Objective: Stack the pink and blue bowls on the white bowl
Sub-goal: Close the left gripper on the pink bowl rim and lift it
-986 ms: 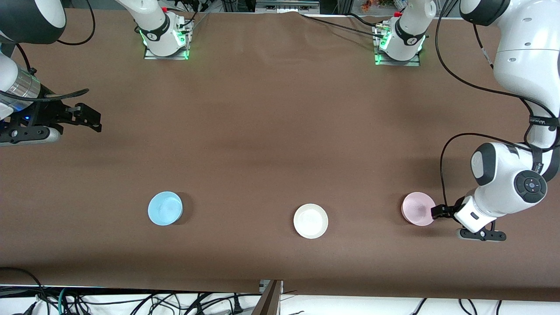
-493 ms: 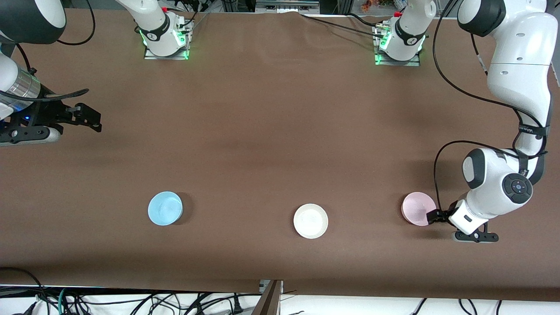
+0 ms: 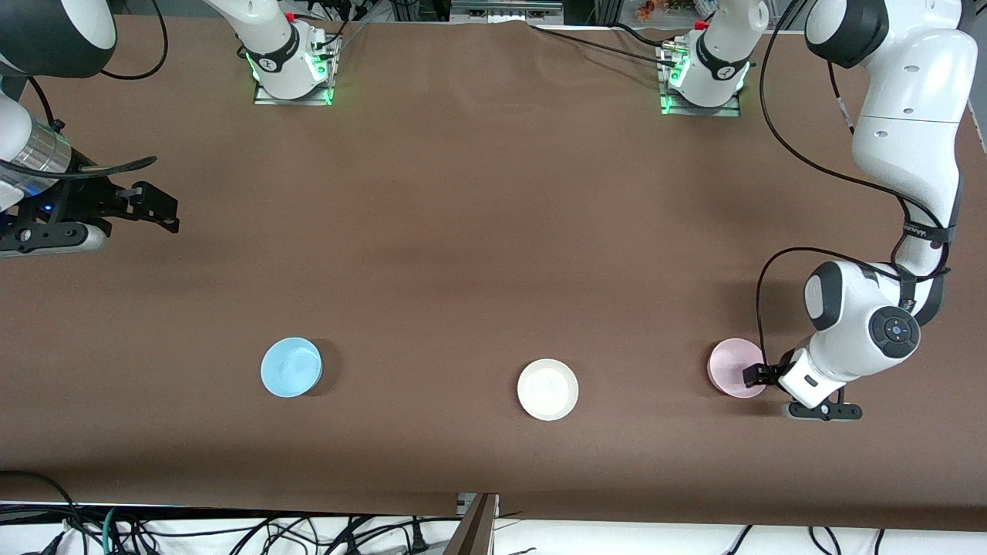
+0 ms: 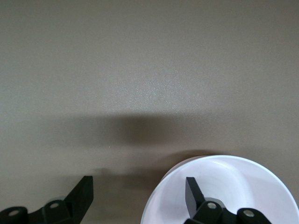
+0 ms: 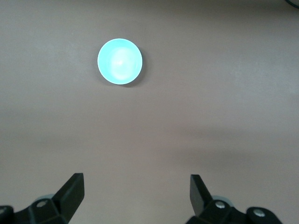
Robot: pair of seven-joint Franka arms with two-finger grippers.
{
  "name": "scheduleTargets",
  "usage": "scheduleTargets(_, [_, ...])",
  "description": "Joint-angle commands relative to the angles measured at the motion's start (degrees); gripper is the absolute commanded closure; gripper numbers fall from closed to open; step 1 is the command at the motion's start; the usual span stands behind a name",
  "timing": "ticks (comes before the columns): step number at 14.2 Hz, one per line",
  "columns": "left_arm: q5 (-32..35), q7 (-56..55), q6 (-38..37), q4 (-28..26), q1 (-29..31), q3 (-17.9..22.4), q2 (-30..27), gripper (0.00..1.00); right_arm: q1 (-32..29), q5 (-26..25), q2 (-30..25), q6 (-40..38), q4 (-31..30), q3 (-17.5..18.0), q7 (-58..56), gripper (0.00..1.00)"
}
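Observation:
The pale pink bowl (image 3: 732,365) sits on the brown table toward the left arm's end. My left gripper (image 3: 753,375) is low at its rim, open. In the left wrist view the gripper (image 4: 139,196) straddles the rim: one finger (image 4: 193,192) is over the inside of the pink bowl (image 4: 233,182), the other outside it. The white bowl (image 3: 547,389) sits mid-table. The light blue bowl (image 3: 291,367) sits toward the right arm's end. My right gripper (image 3: 164,215) waits open, high up, at its end of the table. The right wrist view shows the blue bowl (image 5: 120,61) far off from that gripper (image 5: 135,191).
The three bowls stand in a row, well apart, on the brown table cover (image 3: 463,231). The arm bases (image 3: 291,65) stand at the table's edge farthest from the front camera. Cables (image 3: 231,532) hang below the nearest edge.
My left arm has moved toward the pink bowl, bringing its open gripper over the bowl's rim. The right arm and all bowls have not moved.

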Motion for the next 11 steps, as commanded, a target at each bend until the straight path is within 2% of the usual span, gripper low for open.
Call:
scheduleTargets(1, [2.2,-1.46,0.19,-1.93,-0.11,0.2,-1.88,0.17,-0.46,-0.21,0.24,-0.82,0.96,0.64,0.55,0.0])
scheduleTargets(3, [2.2,-1.55,0.02,-2.28,-0.11,0.12,-2.23,0.29,-0.46,-0.21,0.24,-0.91,0.96,0.64,0.55,0.0])
scheduleTargets(6, [2.2,-1.55,-0.42,-2.28,-0.11,0.12,-3.46,0.34,-0.46,-0.21,0.24,-0.91,0.96,0.64,0.55,0.0])
scheduleTargets(8, [2.2,-1.64,-3.05,-2.28,-0.19,-0.06,-4.34,0.48,-0.46,-0.21,0.24,-0.91,0.96,0.64,0.55,0.0])
scheduleTargets(11, [2.2,-1.63,-3.85,-2.89,-0.19,-0.15,-4.52,0.61,-0.46,-0.21,0.24,-0.91,0.96,0.64,0.46,0.0])
